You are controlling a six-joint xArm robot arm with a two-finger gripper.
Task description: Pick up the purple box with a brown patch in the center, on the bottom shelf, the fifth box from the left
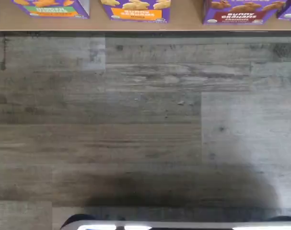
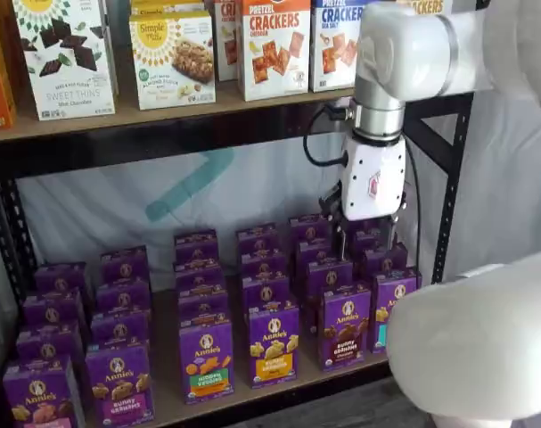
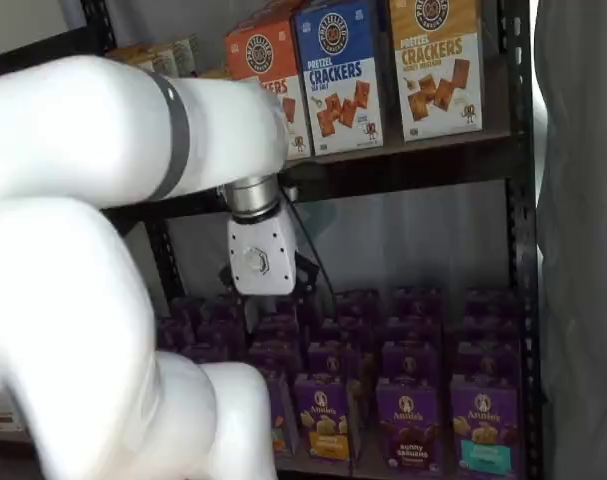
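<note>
1. Purple cardboard with a brown band marks the purple box (image 2: 345, 326), a small upright carton picturing dark brown bunny cookies; it stands in the front row on the tan wooden bottom shelf (image 2: 168, 406) of the black metal rack.
2. In a shelf view the same purple box (image 3: 410, 418) sits just beside a purple carton with a teal band (image 3: 484, 421), with a purple carton with an orange band (image 3: 326, 413) on its other side.
3. The wrist view shows only the lower front of the purple box (image 1: 242, 13), at the lip of the bottom shelf (image 1: 183, 22); most of that view is grey wood-look plank floor (image 1: 145, 129).
4. The white-bodied pincer (image 2: 370, 220) hangs above and in front of the purple box, over the floor before the shelf. Its black fingers merge with the cartons behind them, so I cannot tell whether they stand apart or together.
5. In a shelf view the pincer body (image 3: 260, 262) hangs well to one side of the purple box, fingers hidden low against the cartons.
6. Only the shelf views show the upper board, where red pretzel cracker boxes (image 2: 274, 46) stand well above the purple box.
7. Between the carton tops and that upper board lies open room backed by pale sheeting (image 2: 208, 192).
8. The purple box stands close to its neighbours, with narrow gaps between them.
</note>
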